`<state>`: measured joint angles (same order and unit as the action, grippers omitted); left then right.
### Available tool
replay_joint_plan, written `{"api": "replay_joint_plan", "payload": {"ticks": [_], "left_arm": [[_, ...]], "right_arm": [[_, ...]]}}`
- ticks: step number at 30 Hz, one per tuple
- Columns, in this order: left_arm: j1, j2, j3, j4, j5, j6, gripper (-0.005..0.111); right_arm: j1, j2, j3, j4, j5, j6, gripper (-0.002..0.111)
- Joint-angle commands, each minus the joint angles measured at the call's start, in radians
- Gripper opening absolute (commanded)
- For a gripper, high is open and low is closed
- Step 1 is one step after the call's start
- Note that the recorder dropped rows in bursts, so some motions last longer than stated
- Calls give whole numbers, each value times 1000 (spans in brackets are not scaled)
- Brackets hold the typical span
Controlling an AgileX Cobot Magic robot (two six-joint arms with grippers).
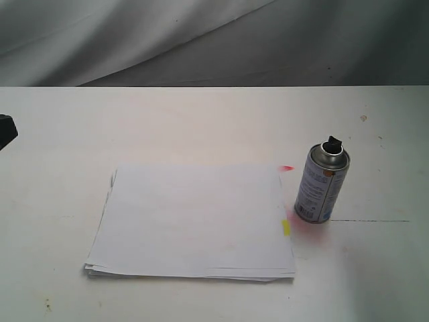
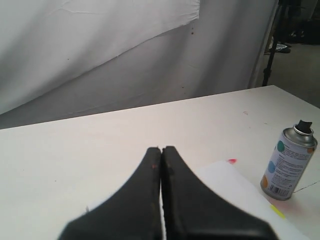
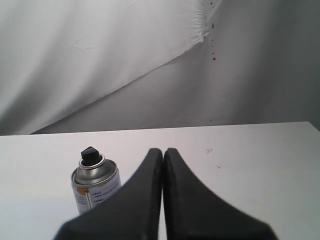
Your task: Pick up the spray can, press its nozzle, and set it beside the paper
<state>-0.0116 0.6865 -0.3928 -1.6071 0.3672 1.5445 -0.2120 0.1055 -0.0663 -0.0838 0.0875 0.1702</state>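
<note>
Left claw: clenched. In the left wrist view its two black fingers meet along their full length with nothing between them, and they touch no object; they hang above the white table.

Exterior view, left edge, mid-height: a dark part juts into frame. I cannot tell what it belongs to. Neither claw can otherwise be made out in this view.

Centre-left of the exterior view: the paper lies flat, its sheets slightly fanned at the lower left corner. A yellow tab sits at its right edge and a pink-red smudge at its upper right corner.

Right of centre: the spray can stands upright on the table just beside the paper's right edge, ungripped, with the black nozzle on top. Whether can and paper touch cannot be judged. The table around the can's base is tinted pink.

Right claw: clenched and empty, fingers pressed together, with the can standing beyond it and apart from it.

View differences: only the exterior view shows the whole paper. The left wrist view alone shows a dark stand past the table's far end. The right wrist view alone shows red specks on the grey backdrop, and shows no paper.
</note>
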Motion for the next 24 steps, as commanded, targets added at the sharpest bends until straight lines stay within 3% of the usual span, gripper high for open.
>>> {"api": "replay_joint_plan", "payload": {"ticks": [1, 6, 14, 20, 23, 24], "left_arm": [[-4, 1, 4, -11, 4, 2, 0], [-4, -11, 4, -4, -13, 8, 0], [-4, -381, 5, -6, -200, -12, 0], [-4, -432, 5, 29, -266, -127, 0], [-4, -431, 29, 534, -255, -644, 0], [-4, -431, 50, 764, -255, -885, 0]], "right_arm": [[-8, -7, 2, 6, 8, 3, 0], [-8, -7, 2, 6, 8, 3, 0], [-8, -7, 2, 6, 8, 3, 0], [-8, -7, 2, 6, 8, 3, 0], [-8, -7, 2, 6, 8, 3, 0], [-8, -7, 2, 6, 8, 3, 0]]}}
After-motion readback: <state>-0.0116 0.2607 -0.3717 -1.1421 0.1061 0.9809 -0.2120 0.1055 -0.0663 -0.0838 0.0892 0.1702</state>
